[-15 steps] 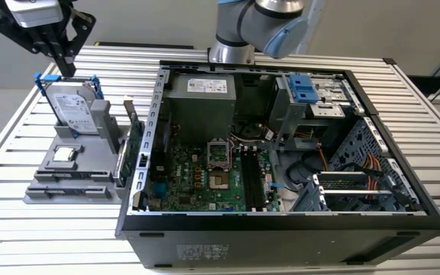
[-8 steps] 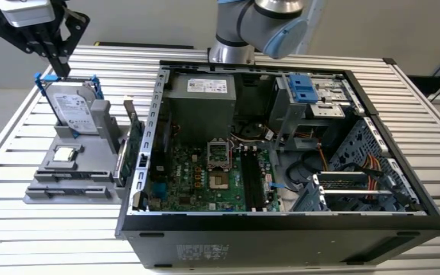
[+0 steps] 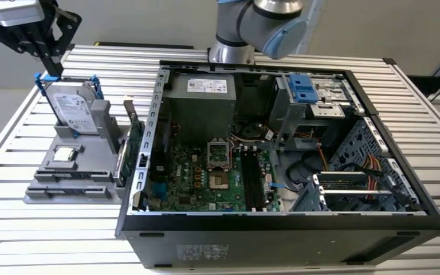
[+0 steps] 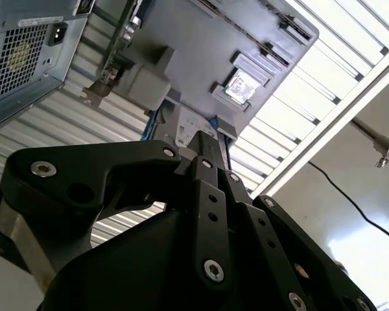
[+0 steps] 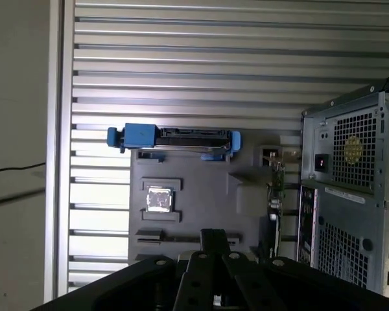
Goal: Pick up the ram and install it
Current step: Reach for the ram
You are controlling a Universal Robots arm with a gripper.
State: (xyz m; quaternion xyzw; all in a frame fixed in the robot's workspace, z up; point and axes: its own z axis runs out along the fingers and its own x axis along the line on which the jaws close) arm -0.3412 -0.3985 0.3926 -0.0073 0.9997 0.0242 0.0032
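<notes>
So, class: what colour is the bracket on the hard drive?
Blue; the bracket shows best in the first wrist view.

Pincer (image 3: 52, 70) top cropped, ext. view

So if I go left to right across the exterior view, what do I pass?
Hard drive → green card → motherboard → orange cables.
</notes>
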